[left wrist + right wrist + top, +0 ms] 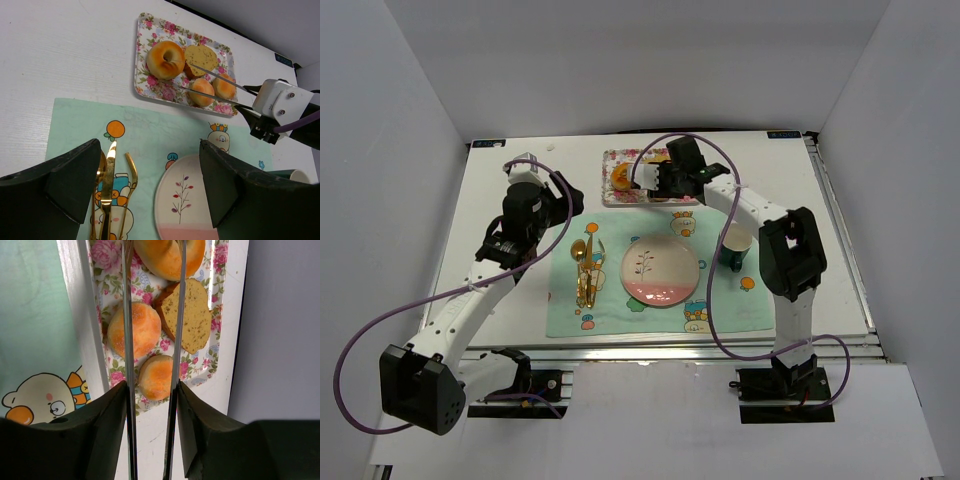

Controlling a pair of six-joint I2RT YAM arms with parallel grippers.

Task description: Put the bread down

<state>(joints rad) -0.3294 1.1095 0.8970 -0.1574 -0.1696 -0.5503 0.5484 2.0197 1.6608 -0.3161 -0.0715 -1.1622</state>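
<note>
From my station I see the right gripper (pixel 151 387) clamped on a pair of long thin metal tongs (pixel 220 77). Its fingers press the two blades from the outside, and a gap remains between the blades. The tongs reach out over the rectangular floral-patterned tray (pixel 608 160), which sits on the white table (pixel 835 270) just past the far edge of the pale green cartoon-printed placemat (pixel 610 310). All the bread lies on that tray: a golden ring-shaped roll (pixel 165 59) at the left end, a slice of brown seeded bread (pixel 201 57) touching it, and two small round orange buns (pixel 202 92) further right. The tong tips reach the ring-shaped roll, one blade over its middle and the other at its near edge, but I cannot tell whether they touch it. The blades pass above the slice and the buns. The left gripper (pixel 150 145) is spread wide with nothing between its fingers. It hangs by the far left corner of the placemat, beyond the gold-coloured cutlery (pixel 109 175) lying on it. A round white plate with a pink edge and a twig drawing (pixel 660 272) sits in the middle of the placemat. A dark green cup (pixel 732 262) stands to its right, partly hidden by the right arm.
</note>
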